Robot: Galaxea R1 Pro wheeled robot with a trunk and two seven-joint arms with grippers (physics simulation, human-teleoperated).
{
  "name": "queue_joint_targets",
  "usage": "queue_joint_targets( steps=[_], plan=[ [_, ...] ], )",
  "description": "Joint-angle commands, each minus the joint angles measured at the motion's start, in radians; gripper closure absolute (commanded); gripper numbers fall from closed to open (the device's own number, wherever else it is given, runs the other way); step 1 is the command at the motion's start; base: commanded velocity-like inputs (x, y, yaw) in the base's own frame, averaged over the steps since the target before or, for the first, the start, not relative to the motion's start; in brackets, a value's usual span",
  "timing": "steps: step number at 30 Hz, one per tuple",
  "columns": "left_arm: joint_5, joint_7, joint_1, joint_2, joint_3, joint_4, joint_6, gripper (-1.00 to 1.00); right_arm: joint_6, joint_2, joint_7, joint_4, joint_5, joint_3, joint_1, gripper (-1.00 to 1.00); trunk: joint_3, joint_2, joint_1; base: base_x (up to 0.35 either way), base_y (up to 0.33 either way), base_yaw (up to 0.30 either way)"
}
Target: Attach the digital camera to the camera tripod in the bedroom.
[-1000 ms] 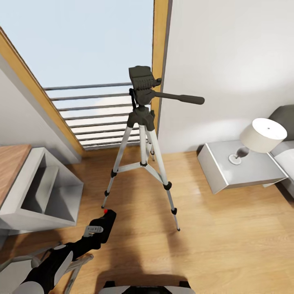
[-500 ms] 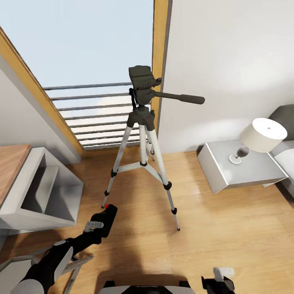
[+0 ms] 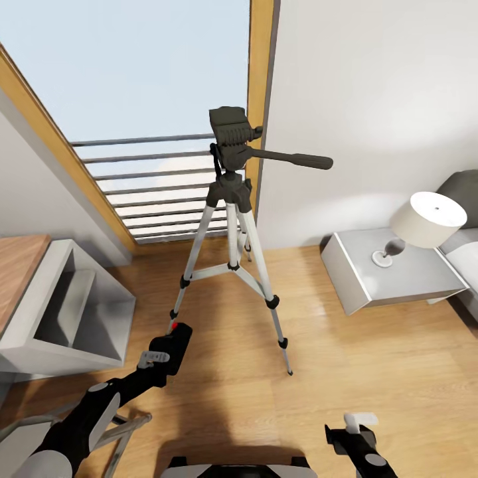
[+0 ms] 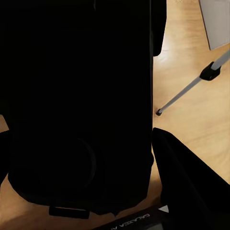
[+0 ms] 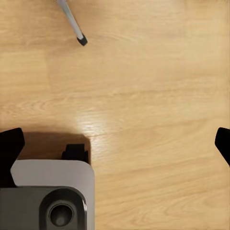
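In the bedroom, the camera tripod (image 3: 231,199) stands on the wood floor before the window, silver legs spread, its black head bare and its pan handle pointing right. The black digital camera (image 3: 175,337), red button on top, is low to the left, close to the tripod's near left foot. My left gripper (image 3: 164,355) is shut on it; in the left wrist view the camera (image 4: 76,105) looms dark, with a tripod leg (image 4: 191,88) beyond. My right gripper (image 3: 352,433) hangs open at the lower right; its wrist view looks down on bare floor and a tripod foot (image 5: 81,40).
A grey open shelf unit (image 3: 66,312) stands at the left, next to a wood top. A grey nightstand (image 3: 411,279) with a white lamp (image 3: 428,219) and the grey bed (image 3: 465,192) are at the right. A low grey metal frame (image 3: 126,425) lies under my left arm.
My left gripper has carried the camera a little up and toward the tripod. My right gripper has risen into the head view at the lower right.
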Motion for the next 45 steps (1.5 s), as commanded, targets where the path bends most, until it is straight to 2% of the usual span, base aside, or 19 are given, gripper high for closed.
queue_joint_targets(
  steps=[1,17,28,41,45],
  plan=[
    [0.010,-0.001,0.000,0.001,-0.003,-0.002,0.008,1.00,-0.003,0.000,-0.001,-0.001,0.004,-0.001,0.000,-1.00,-0.001,-0.002,0.000,0.000,0.000,0.000],
    [0.009,0.001,0.000,0.000,-0.004,-0.048,0.011,1.00,-0.002,-0.001,-0.012,-0.048,0.013,0.002,0.000,-1.00,-0.001,-0.002,0.000,0.006,0.000,0.000],
    [0.009,0.002,0.000,0.001,-0.004,-0.067,0.016,1.00,-0.002,-0.001,-0.076,-0.062,0.013,0.003,0.000,-1.00,-0.001,-0.002,0.000,0.254,0.000,0.000],
    [0.009,0.002,0.000,0.004,-0.004,-0.066,0.015,1.00,-0.007,-0.002,-0.087,-0.069,0.014,-0.002,0.000,-1.00,-0.001,-0.002,0.000,0.095,0.000,0.000],
    [0.009,0.001,0.000,0.004,-0.005,-0.061,0.015,1.00,0.001,-0.006,-0.085,-0.114,0.015,-0.007,0.000,-1.00,-0.001,-0.002,0.000,0.008,0.000,0.000]
  ],
)
